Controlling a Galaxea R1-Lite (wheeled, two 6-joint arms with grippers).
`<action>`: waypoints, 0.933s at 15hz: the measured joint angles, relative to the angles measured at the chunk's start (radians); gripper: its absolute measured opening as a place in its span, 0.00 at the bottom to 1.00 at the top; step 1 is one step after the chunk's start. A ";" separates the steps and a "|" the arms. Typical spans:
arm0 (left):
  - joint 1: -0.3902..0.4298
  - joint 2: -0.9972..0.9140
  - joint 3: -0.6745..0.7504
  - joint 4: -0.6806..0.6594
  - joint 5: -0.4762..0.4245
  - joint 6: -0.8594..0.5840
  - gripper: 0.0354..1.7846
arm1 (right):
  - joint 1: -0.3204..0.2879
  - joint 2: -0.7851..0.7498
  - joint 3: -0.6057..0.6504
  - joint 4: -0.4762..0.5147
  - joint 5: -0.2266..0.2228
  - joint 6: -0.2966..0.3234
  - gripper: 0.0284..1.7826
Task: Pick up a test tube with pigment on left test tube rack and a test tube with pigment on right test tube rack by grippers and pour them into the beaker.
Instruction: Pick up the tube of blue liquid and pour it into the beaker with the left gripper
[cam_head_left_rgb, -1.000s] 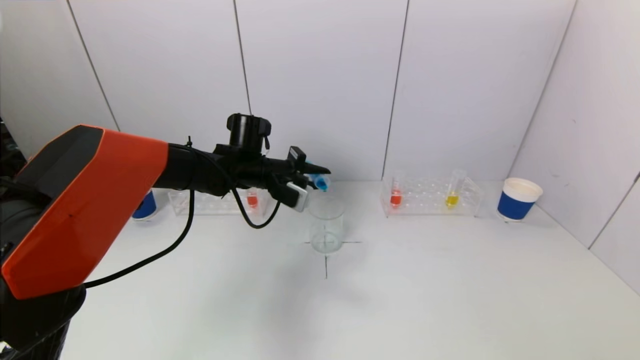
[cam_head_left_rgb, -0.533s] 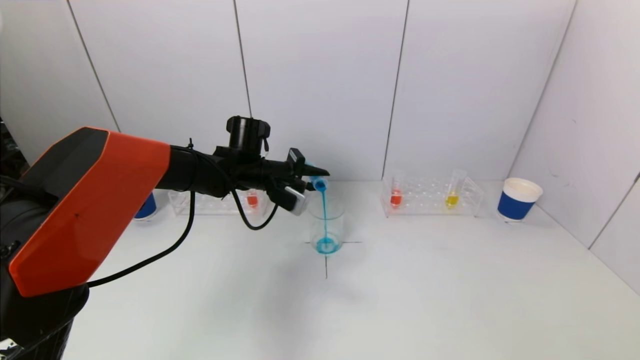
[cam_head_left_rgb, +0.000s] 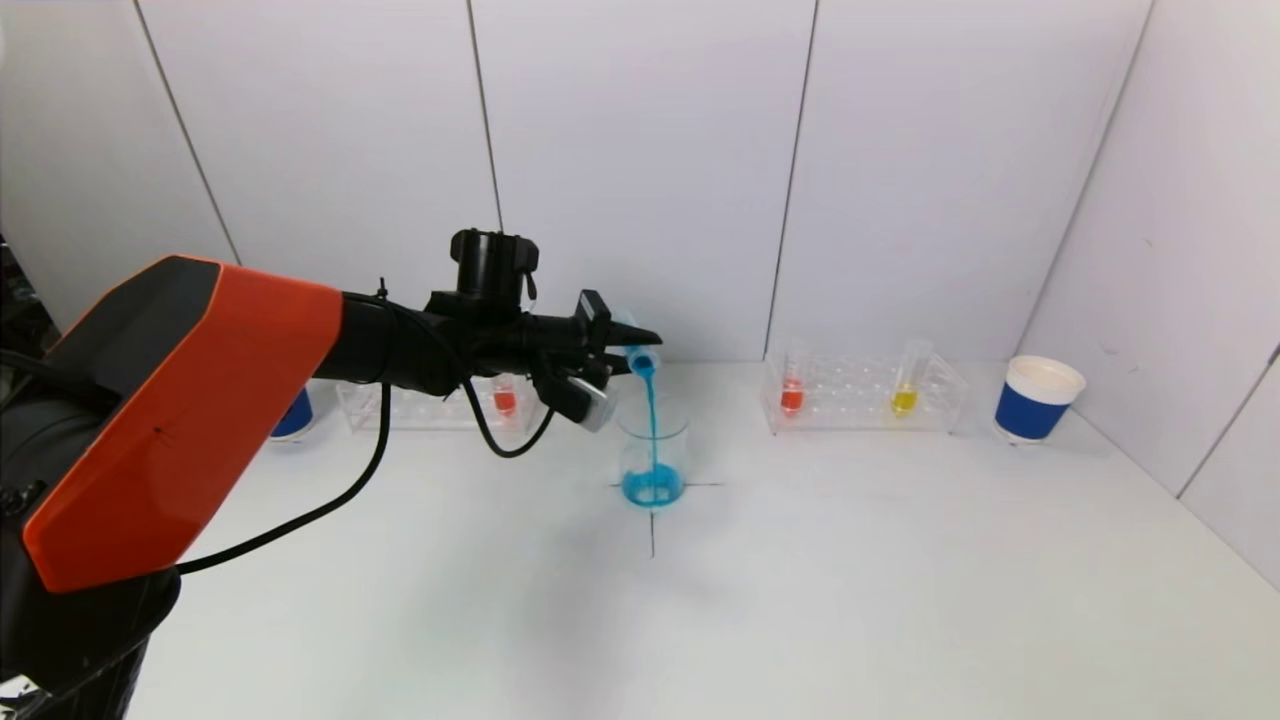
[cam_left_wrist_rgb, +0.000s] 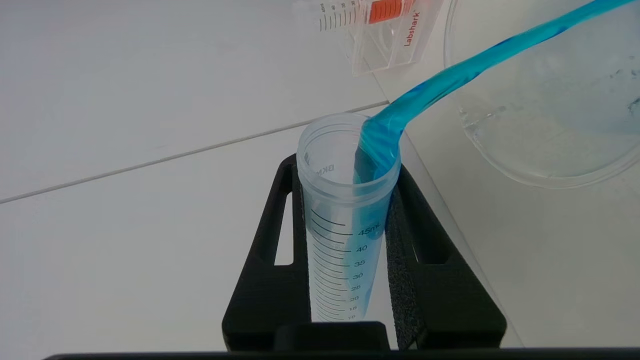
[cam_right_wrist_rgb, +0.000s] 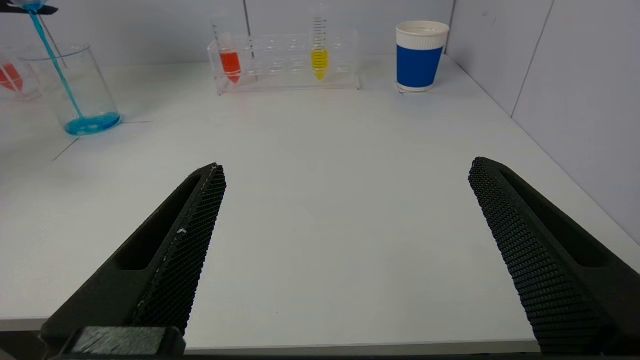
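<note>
The test tube (cam_head_left_rgb: 634, 350) of blue pigment was clamped between the fingers of the left gripper (cam_head_left_rgb: 620, 352) and tipped mouth-down above the beaker (cam_head_left_rgb: 653, 452), which stood on a black cross mark at the middle of the white table (cam_head_left_rgb: 800, 580). A thin blue stream (cam_head_left_rgb: 651, 420) ran from the tube's lip into the beaker, where a shallow blue pool (cam_head_left_rgb: 652, 490) lay at the bottom. In the left wrist view the tube (cam_left_wrist_rgb: 345, 220) sat squarely between the two black fingers (cam_left_wrist_rgb: 425, 260), its graduation marks showing, with the liquid gathered along its lower side and spilling over the rim. Behind the left arm stood the left test tube rack (cam_head_left_rgb: 430, 405), holding a tube of orange pigment (cam_head_left_rgb: 505, 398), with a blue cup (cam_head_left_rgb: 290, 412) partly hidden beside it. The right test tube rack (cam_head_left_rgb: 860, 395) stood at the back on the right, holding an orange-red tube (cam_head_left_rgb: 792, 390) and a yellow tube (cam_head_left_rgb: 906, 385), and a blue and white paper cup (cam_head_left_rgb: 1036, 398) stood just beyond it. The right gripper (cam_right_wrist_rgb: 345, 240) was held well above the table, well apart from the racks, its fingers spread wide and holding nothing.
</note>
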 joint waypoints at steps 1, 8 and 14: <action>-0.001 0.001 0.000 -0.003 -0.001 0.001 0.24 | 0.000 0.000 0.000 0.000 0.000 0.000 0.99; 0.000 0.002 0.001 -0.007 -0.013 0.044 0.24 | 0.000 0.000 0.000 0.000 0.000 0.000 0.99; 0.000 0.005 -0.034 -0.024 -0.014 0.088 0.24 | 0.000 0.000 0.000 0.000 0.000 0.000 0.99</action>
